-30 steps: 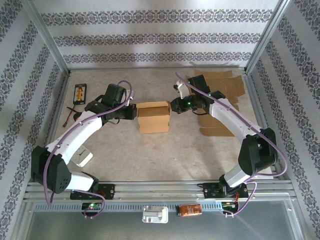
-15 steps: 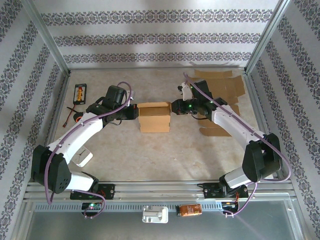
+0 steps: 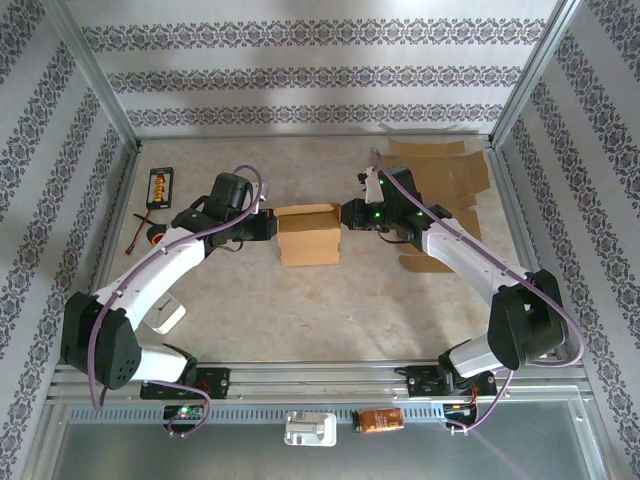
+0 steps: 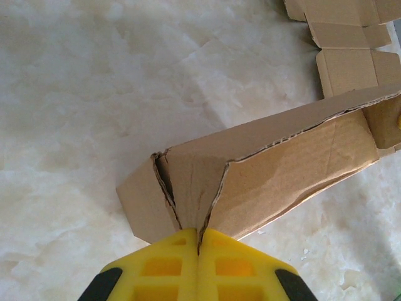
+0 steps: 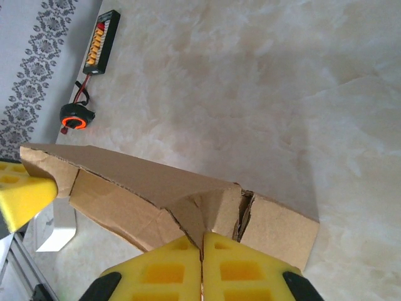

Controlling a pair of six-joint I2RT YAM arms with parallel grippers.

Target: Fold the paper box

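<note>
Two grippers meet at one box [image 3: 308,233], mid-frame on the table [image 3: 330,310]. Left gripper [image 3: 262,226] is clamped on the box's left end wall; its wrist view shows the yellow pads [image 4: 178,241] pressed together over the cardboard edge. Right gripper [image 3: 350,213] pinches the right end likewise (pads [image 5: 222,244] closed on a creased corner flap). Judged purpose: opposed holds keep the shell square while flaps get folded. Farther off, flat blanks [image 3: 440,170] lie upper right.
</note>
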